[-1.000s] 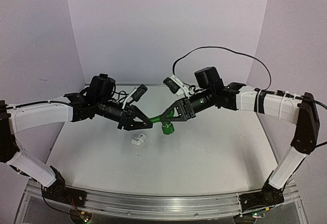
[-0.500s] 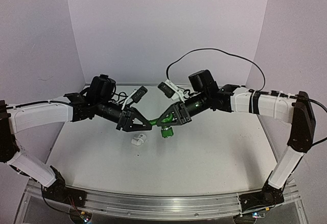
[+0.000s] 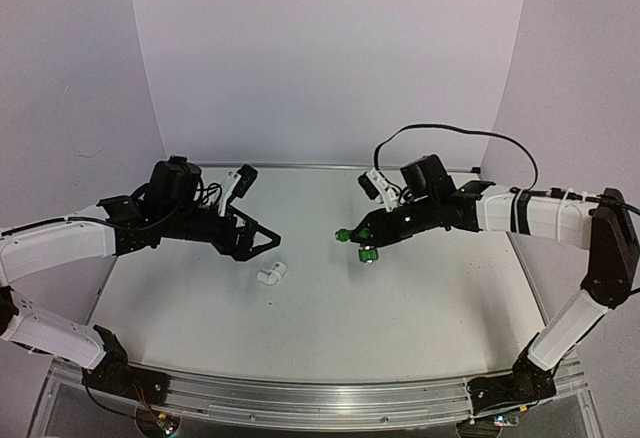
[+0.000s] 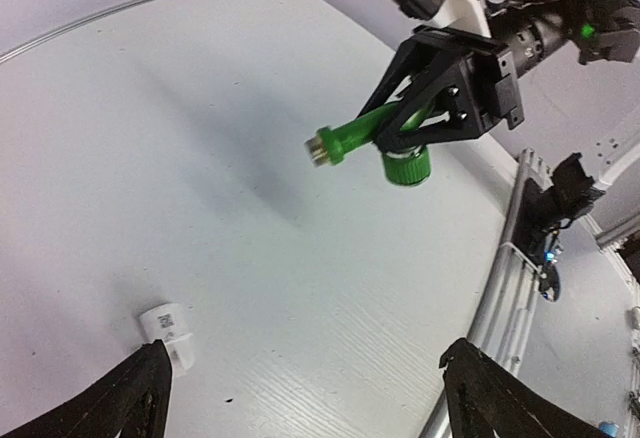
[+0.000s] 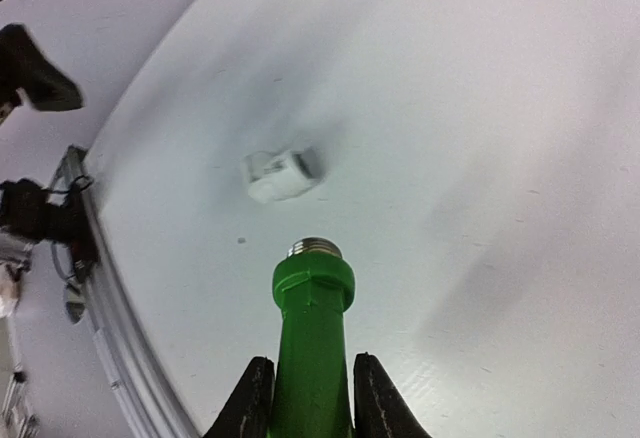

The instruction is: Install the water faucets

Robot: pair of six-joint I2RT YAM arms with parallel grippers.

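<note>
A green water faucet (image 3: pixel 352 236) with a silvery threaded end hangs above the table, and my right gripper (image 3: pixel 372 234) is shut on its stem. In the right wrist view the stem (image 5: pixel 312 338) sits squeezed between the two black fingers, its threaded end pointing away. The small white fitting (image 3: pixel 270 275) lies on the table left of the faucet and below my left gripper (image 3: pixel 262 246). My left gripper stands wide open with nothing in it, apart from the faucet. In the left wrist view the fitting (image 4: pixel 170 326) lies by the left fingertip (image 4: pixel 130 398), and the held faucet (image 4: pixel 360 136) is farther off.
The white table (image 3: pixel 400 318) is walled by pale panels at the back and sides. A metal rail (image 3: pixel 320 398) runs along the near edge, with the arm bases at its ends. A black cable (image 3: pixel 450 130) loops over the right arm.
My left gripper has opened, let go of the faucet and drawn back to the left. My right gripper has closed on the faucet and carried it right.
</note>
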